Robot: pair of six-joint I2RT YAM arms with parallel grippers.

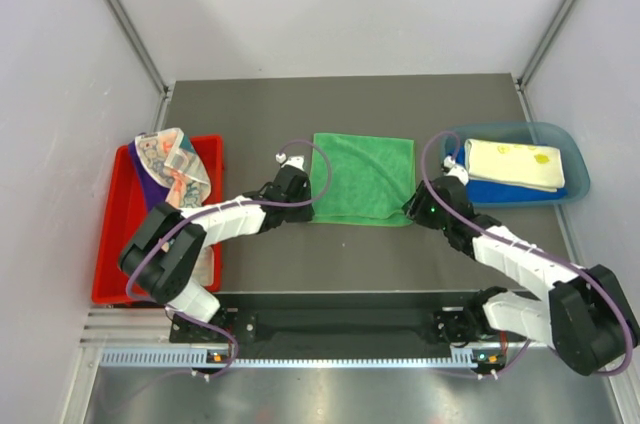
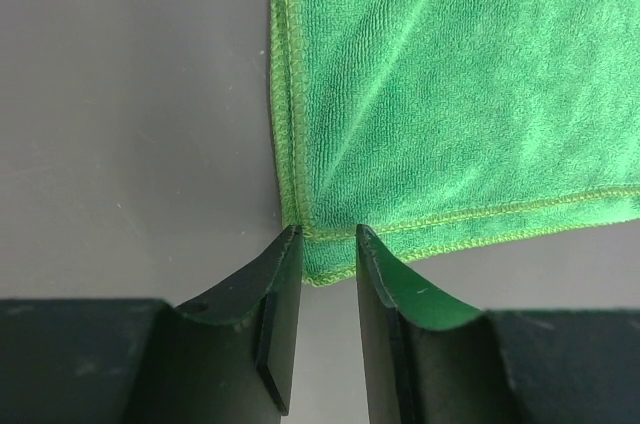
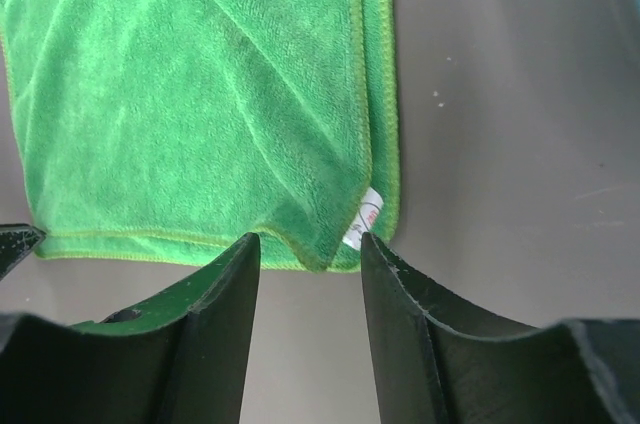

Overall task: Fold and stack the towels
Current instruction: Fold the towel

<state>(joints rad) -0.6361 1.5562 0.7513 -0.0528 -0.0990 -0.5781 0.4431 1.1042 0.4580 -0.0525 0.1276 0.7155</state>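
Dark grey desk (image 1: pixel 250 104), white walls around it. The landmark is the green towel (image 1: pixel 362 179), which lies flat mid-desk and is already doubled: two hems run along each side edge.

Left of the green towel is a red tray (image 1: pixel 108 244) holding a purple towel (image 1: pixel 145 182) and crumpled printed towels (image 1: pixel 178 166), all unfolded.

Left claw (image 2: pixel 328 236) is at the green towel's near-left corner. Its fingers stand a narrow gap apart, with the corner just at the tips and not pinched.

Right claw (image 3: pixel 310 244) is at the near-right corner, with a wider gap. The hem by the white label (image 3: pixel 370 216) humps up between the fingers, and nothing is clamped.

Right of the green towel is a blue bin (image 1: pixel 575 169) with a pale yellow towel (image 1: pixel 515 164) on a blue towel (image 1: pixel 500 192).

Risks, as I judge them:
- The left corner sits so shallow that it may slip out on lifting.
- Either claw may catch only the top layer, so the fold peels open.
- If one side grips and the other misses, the towel drags askew.
- Tips pressing into the desk may push and bunch the cloth.
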